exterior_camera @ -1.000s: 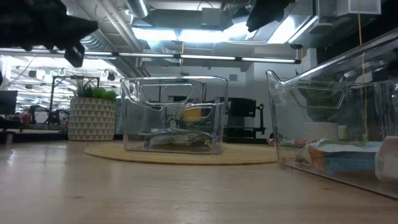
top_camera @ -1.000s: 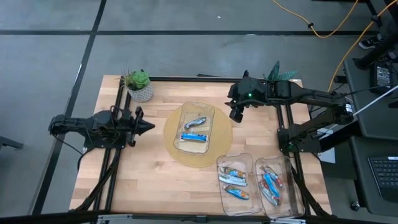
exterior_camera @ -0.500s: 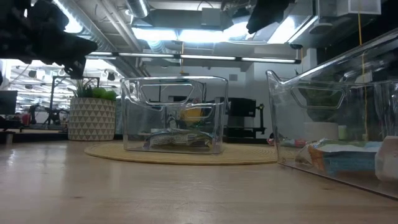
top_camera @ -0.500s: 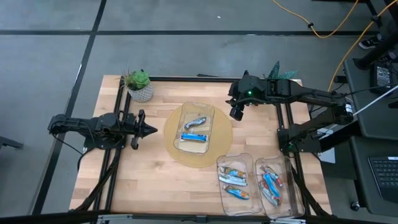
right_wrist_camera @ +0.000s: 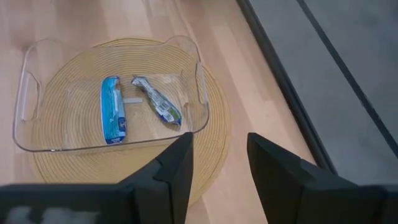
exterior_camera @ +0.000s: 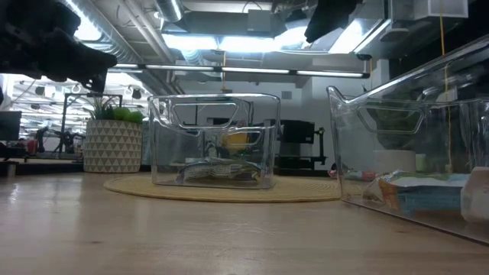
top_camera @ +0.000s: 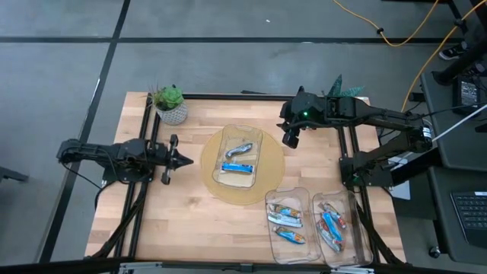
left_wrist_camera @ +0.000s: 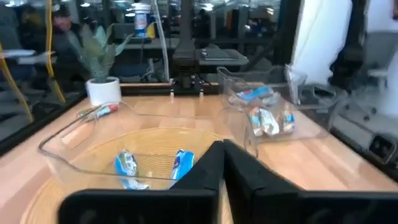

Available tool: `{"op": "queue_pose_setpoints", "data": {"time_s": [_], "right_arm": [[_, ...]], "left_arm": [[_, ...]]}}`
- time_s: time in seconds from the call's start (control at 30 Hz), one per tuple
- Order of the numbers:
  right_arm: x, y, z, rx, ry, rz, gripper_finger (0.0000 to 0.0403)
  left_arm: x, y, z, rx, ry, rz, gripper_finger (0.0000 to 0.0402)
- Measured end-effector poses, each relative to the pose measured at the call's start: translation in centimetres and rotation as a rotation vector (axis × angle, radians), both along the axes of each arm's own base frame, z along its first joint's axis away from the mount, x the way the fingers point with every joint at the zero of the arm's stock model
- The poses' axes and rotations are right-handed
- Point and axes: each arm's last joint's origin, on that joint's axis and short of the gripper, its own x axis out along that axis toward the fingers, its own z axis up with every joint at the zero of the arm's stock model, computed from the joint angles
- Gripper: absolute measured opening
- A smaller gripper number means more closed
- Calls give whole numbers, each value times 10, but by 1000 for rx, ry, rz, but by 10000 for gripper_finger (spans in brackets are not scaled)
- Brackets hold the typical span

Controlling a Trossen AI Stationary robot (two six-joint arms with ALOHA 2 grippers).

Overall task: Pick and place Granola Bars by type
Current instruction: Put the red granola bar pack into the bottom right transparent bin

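In the low view the right-hand bin (exterior_camera: 428, 145) runs off the picture's edge, its bars (exterior_camera: 416, 191) blurred behind the wall. Ahead of the left gripper (left_wrist_camera: 221, 155), that gripper's own fingers hide part of the centre bin (left_wrist_camera: 81, 134). Wrapper print is too small to read.

You've got two blue-and-silver granola bars (top_camera: 238, 159) in a clear bin (top_camera: 227, 137) on a tan woven round mat (top_camera: 268, 181), all on a light wood table (top_camera: 183, 221). Your two clear front bins (top_camera: 303, 195) hold multicoloured orange/blue/red bars (top_camera: 288, 223). The green plant (top_camera: 168, 97) sits in a white pot (top_camera: 174, 114) with a triangle pattern; both arms (top_camera: 114, 156) are black.
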Motion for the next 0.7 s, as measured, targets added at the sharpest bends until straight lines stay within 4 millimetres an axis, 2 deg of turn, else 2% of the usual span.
{"op": "queue_pose_setpoints", "data": {"time_s": [0.1, 0.37, 0.57, 0.7], "right_arm": [[0, 0, 0, -12, 6, 15, 154], [0, 1, 0, 3, 3, 27, 154], [0, 1, 0, 5, 8, 27, 154], [-2, 1, -2, 11, 38, 25, 154]], "left_arm": [[2, 1, -2, 90, 22, 25, 3], [3, 1, -3, 52, 41, 26, 3], [1, 1, 1, 67, -10, 22, 2], [-3, 2, 6, 95, -67, 84, 2]]}}
